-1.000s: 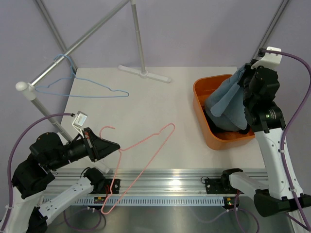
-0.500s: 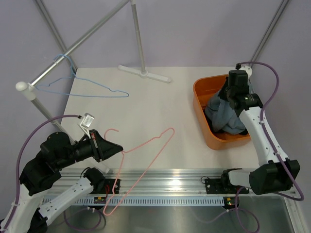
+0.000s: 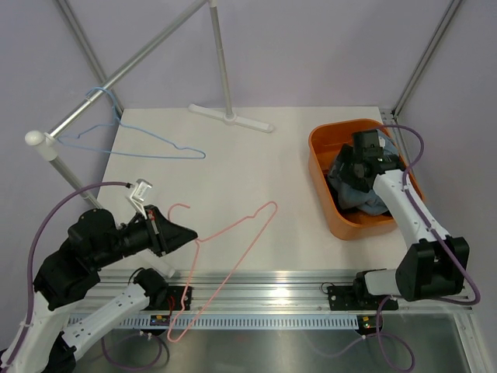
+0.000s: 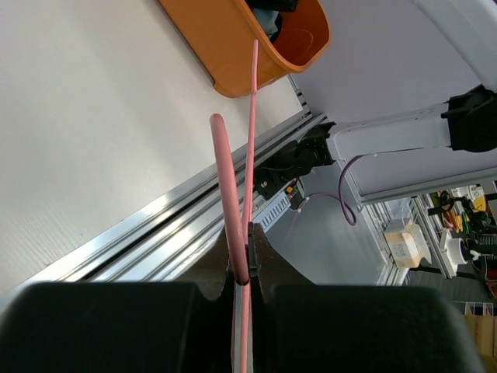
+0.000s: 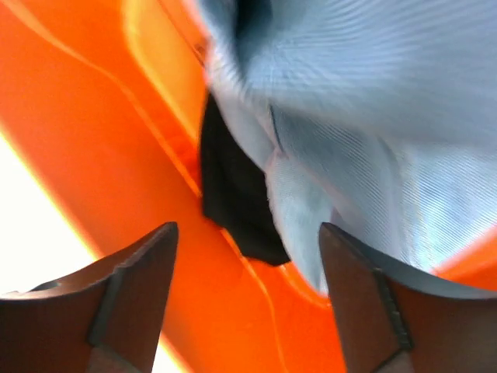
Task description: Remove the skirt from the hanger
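A bare pink wire hanger (image 3: 241, 256) slants over the table's near edge. My left gripper (image 3: 189, 235) is shut on its wire close to the hook. In the left wrist view the pink hanger (image 4: 229, 194) runs out from between the closed left gripper (image 4: 247, 242). The light blue skirt (image 3: 351, 189) lies bunched inside the orange bin (image 3: 321, 183) at the right. My right gripper (image 3: 353, 165) is low in the bin, over the cloth. In the right wrist view the right gripper (image 5: 247, 233) stands open just short of the skirt (image 5: 373, 101), with the bin wall (image 5: 116, 155) behind and nothing between its fingers.
A blue wire hanger (image 3: 132, 148) hangs on the metal rack's bar (image 3: 74, 116) at the far left. The rack's upright foot (image 3: 233, 118) stands at the back of the table. An aluminium rail (image 3: 272, 284) runs along the near edge.
My right arm came down from high above the bin into it, and its jaws opened and let go of the skirt, which now lies in the bin. The left arm shifted slightly with the hanger.
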Action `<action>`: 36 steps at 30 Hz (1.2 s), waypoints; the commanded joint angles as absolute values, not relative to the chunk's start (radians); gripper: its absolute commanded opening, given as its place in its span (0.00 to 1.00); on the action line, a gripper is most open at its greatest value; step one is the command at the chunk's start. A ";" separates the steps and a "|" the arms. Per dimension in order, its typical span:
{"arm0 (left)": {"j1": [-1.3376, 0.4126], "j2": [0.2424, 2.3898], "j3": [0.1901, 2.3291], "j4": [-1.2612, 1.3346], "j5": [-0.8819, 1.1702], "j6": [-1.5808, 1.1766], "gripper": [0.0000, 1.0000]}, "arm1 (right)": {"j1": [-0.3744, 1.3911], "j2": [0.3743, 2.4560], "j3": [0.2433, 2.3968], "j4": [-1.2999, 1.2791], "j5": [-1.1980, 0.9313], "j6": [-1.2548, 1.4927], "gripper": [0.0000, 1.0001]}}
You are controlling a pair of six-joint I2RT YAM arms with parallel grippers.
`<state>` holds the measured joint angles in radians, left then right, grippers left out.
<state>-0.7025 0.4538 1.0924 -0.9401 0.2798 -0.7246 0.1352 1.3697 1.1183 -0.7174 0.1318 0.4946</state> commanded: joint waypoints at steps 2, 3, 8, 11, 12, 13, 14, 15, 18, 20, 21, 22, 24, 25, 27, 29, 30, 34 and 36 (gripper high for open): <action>-0.701 0.512 1.115 -0.850 0.250 -0.707 0.00 | 0.130 1.206 1.262 -0.805 0.152 0.468 0.92; -0.701 0.534 1.117 -0.842 0.239 -0.706 0.00 | 0.130 1.154 1.290 -0.808 0.132 0.462 0.96; -0.701 0.610 1.141 -0.819 0.187 -0.699 0.00 | 0.132 0.991 1.321 -0.793 -0.099 0.426 1.00; -0.703 0.672 1.157 -0.789 0.163 -0.701 0.00 | 0.150 0.914 1.302 -0.756 -0.276 0.426 0.99; -0.703 0.689 1.158 -0.764 0.149 -0.703 0.00 | 0.169 0.896 1.290 -0.755 -0.306 0.431 0.99; -0.706 0.702 1.160 -0.749 0.138 -0.706 0.00 | 0.196 0.891 1.289 -0.759 -0.296 0.437 0.98; -0.719 0.733 1.166 -0.738 0.102 -0.709 0.00 | 0.278 0.890 1.289 -0.778 -0.272 0.437 0.97; -0.729 0.748 1.167 -0.714 0.082 -0.716 0.00 | 0.329 0.891 1.289 -0.787 -0.208 0.439 0.95; -0.788 0.834 1.198 -0.696 -0.015 -0.727 0.00 | 0.520 0.897 1.273 -0.784 -0.118 0.486 0.93; -0.859 0.897 1.222 -0.698 -0.148 -0.733 0.00 | 0.642 0.900 1.255 -0.761 -0.083 0.538 0.91; -0.876 0.914 1.239 -0.704 -0.185 -0.736 0.00 | 0.687 0.899 1.250 -0.756 -0.016 0.555 0.91; -0.897 0.928 1.246 -0.709 -0.219 -0.744 0.00 | 0.730 0.894 1.244 -0.738 0.018 0.590 0.91; -0.907 0.957 1.246 -0.709 -0.282 -0.770 0.00 | 0.840 0.882 1.203 -0.700 0.067 0.633 0.90; -0.914 0.963 1.241 -0.704 -0.299 -0.779 0.00 | 0.873 0.881 1.186 -0.646 0.069 0.671 0.90; -0.925 0.971 1.230 -0.704 -0.356 -0.813 0.00 | 0.981 0.893 1.141 -0.598 0.092 0.701 0.87; -0.946 0.971 1.227 -0.716 -0.426 -0.851 0.00 | 1.069 0.911 1.115 -0.555 0.152 0.730 0.86; -0.953 0.971 1.226 -0.721 -0.449 -0.862 0.00 | 1.113 0.937 1.109 -0.542 0.216 0.735 0.86; -0.989 0.972 1.244 -0.764 -0.563 -0.922 0.00 | 1.345 1.031 1.129 -0.525 0.397 0.744 0.84; -0.999 0.992 1.265 -0.799 -0.607 -0.934 0.00 | 1.412 1.101 1.163 -0.552 0.523 0.741 0.84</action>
